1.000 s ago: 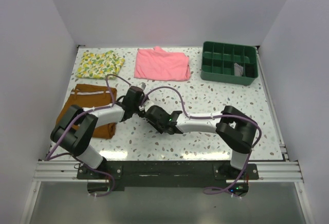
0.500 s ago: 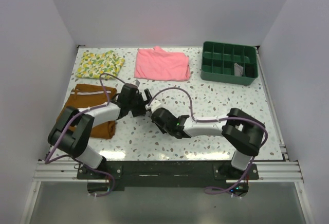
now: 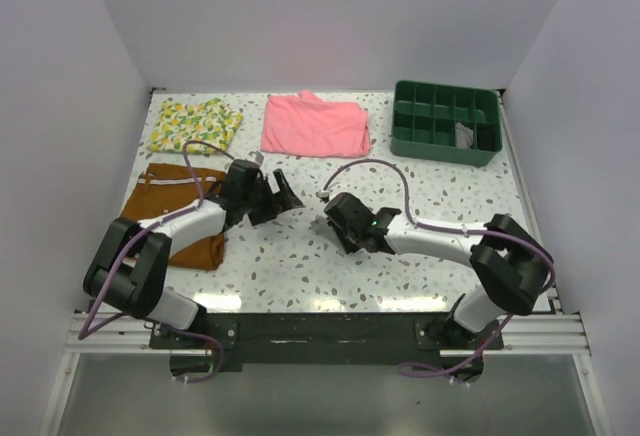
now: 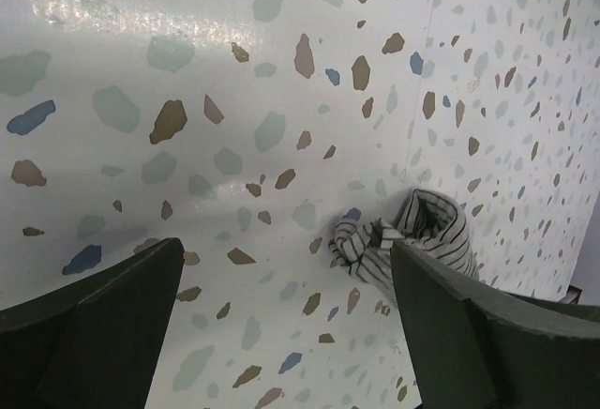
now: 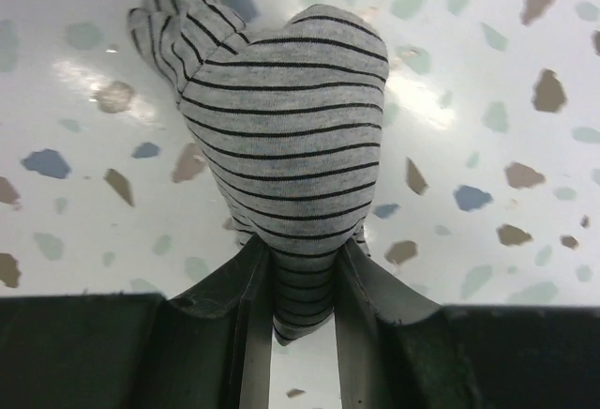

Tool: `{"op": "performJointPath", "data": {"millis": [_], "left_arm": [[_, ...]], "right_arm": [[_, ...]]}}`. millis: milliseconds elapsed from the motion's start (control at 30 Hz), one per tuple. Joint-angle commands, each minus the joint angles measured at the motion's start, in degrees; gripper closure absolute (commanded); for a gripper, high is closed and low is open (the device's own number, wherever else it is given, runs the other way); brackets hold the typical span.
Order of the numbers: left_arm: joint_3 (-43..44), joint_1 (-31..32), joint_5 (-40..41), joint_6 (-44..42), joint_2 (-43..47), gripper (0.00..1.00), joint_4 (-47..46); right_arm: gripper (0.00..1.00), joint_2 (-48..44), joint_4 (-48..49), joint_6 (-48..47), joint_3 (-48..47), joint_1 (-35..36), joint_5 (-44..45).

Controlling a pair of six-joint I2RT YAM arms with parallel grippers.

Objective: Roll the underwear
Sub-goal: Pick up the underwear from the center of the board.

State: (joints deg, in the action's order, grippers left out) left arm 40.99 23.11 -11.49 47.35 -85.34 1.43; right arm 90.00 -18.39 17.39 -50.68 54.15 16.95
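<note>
Bundled underwear pinched in the right hand
The striped underwear (image 5: 281, 137) lies bunched on the speckled worktop (image 5: 487, 71) near its middle, one end clamped between the right hand's (image 5: 302, 259) fingers; the left hand (image 4: 286, 254) hovers nearby, spread wide, not touching it

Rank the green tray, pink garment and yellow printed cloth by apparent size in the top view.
1. green tray
2. pink garment
3. yellow printed cloth
Tray and garment look about equally wide, but the tray is deeper. All three lie at the far edge, so nearness barely matters.
</note>
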Motion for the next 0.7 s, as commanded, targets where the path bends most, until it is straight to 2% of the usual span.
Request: {"op": "performJointPath", "data": {"millis": [0, 200, 267, 467, 667], "left_arm": [[1.4, -0.2, 0.2, -2.5, 4.0, 0.03, 0.8], [0.6, -0.1, -3.1, -3.1, 5.4, 0.04, -0.6], [0.5, 0.4, -4.9, -3.5, 5.9, 0.05, -3.8], [3.7, 2.5, -6.5, -5.7, 4.2, 0.06, -2.3], [4.7, 3.0, -7.3, -7.2, 2.7, 0.05, -1.5]], "right_arm": [[0.95, -2.7, -6.6, 0.5, -4.1, -3.4, -1.0], [0.95, -3.8, -7.4, 1.2, -6.3, -7.2, -4.1], [0.95, -4.3, -7.3, 1.9, -6.5, -7.9, -4.6], [0.94, -5.7, -9.4, 3.8, -8.8, -11.9, -5.3], [0.94, -5.4, -14.5, 1.2, -14.5, -20.7, -3.3]]}}
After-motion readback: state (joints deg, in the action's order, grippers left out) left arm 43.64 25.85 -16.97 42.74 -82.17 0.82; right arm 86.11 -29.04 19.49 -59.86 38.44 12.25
